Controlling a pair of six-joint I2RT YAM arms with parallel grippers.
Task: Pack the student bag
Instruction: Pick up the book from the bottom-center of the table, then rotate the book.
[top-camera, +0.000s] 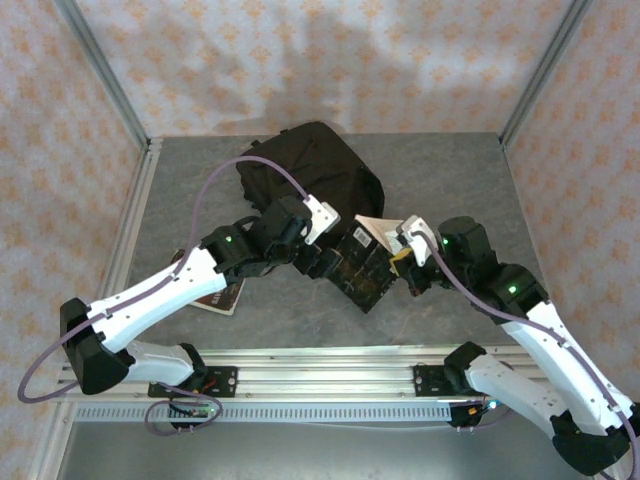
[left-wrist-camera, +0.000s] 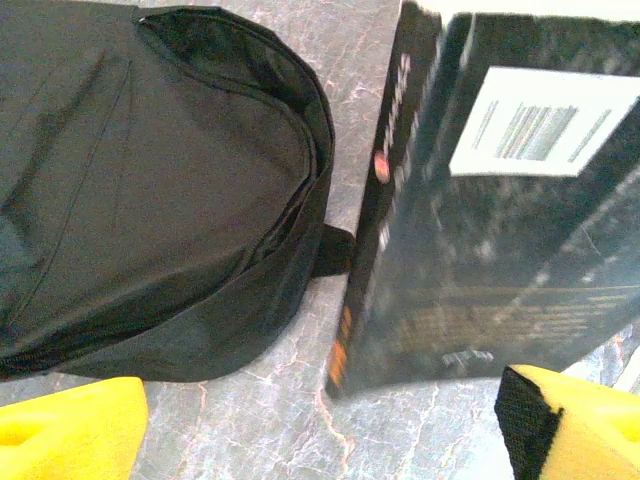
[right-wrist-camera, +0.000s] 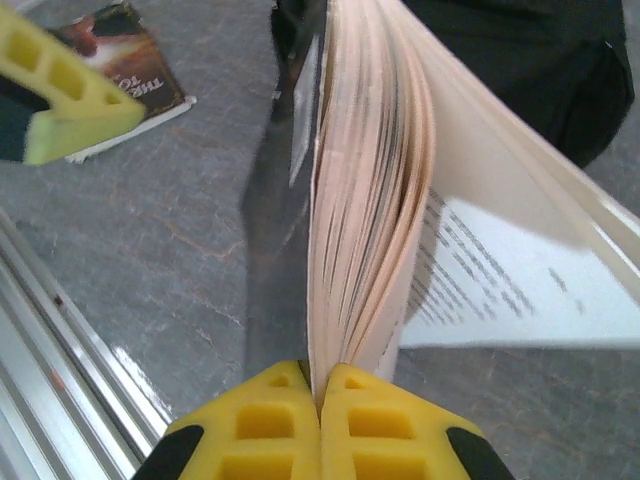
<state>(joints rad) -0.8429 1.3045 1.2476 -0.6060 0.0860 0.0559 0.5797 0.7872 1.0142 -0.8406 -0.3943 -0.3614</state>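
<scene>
Right gripper (right-wrist-camera: 320, 388) clamps book (right-wrist-camera: 370, 200) pages; left gripper (left-wrist-camera: 320, 430) apart — student bag (left-wrist-camera: 150, 200) (edges cropped).

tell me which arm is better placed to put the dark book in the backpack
Right: the right gripper is shut on the pages of the dark book. The left gripper is open, holding nothing, near the backpack.

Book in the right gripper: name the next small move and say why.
Probably the left gripper, open, should move to the book and close on it: the right gripper is shut on the book, pages fanning, and the bag lies flat beside it.
</scene>
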